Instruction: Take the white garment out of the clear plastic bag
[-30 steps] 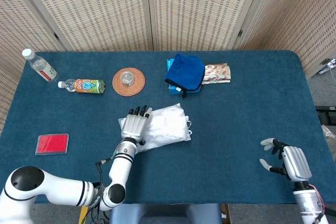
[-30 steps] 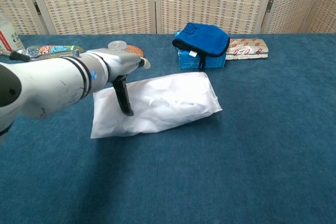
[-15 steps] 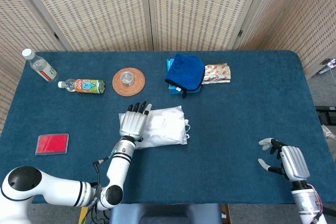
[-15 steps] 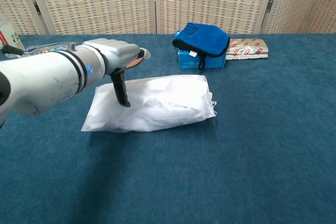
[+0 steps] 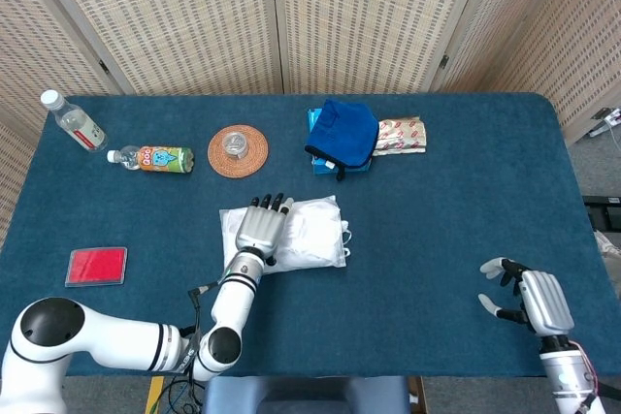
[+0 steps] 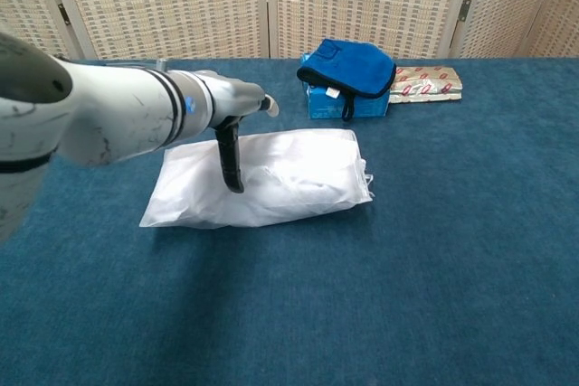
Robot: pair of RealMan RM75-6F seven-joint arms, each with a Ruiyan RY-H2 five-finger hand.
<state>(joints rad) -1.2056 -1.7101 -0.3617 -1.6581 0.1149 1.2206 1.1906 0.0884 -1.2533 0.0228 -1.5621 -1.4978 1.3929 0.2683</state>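
Although the white garment (image 6: 289, 169) is still sealed inside the clear plastic bag (image 5: 291, 233), the bag has stopped moving: over the last second it swung from a slanted lie to square with the table edge, and in the last half second it has kept that lie, just in front of the woven coaster (image 5: 238, 150). What changed most recently is the left hand (image 5: 260, 230), which has slid from the bag's left end toward its middle and now lies on top of it, fingers stretched flat and gripping nothing; in the chest view a dark finger (image 6: 231, 162) presses down on the plastic. That reads as repositioning for a hold rather than extraction, so the task looks barely begun, with the bag's gathered end on the side away from the coaster untouched. The right hand (image 5: 532, 300) hangs well away from the coaster at the table's near edge, fingers apart and empty. Close behind the bag sits a blue cloth (image 5: 345, 133) on a blue box (image 5: 320, 157), to the right of the coaster.
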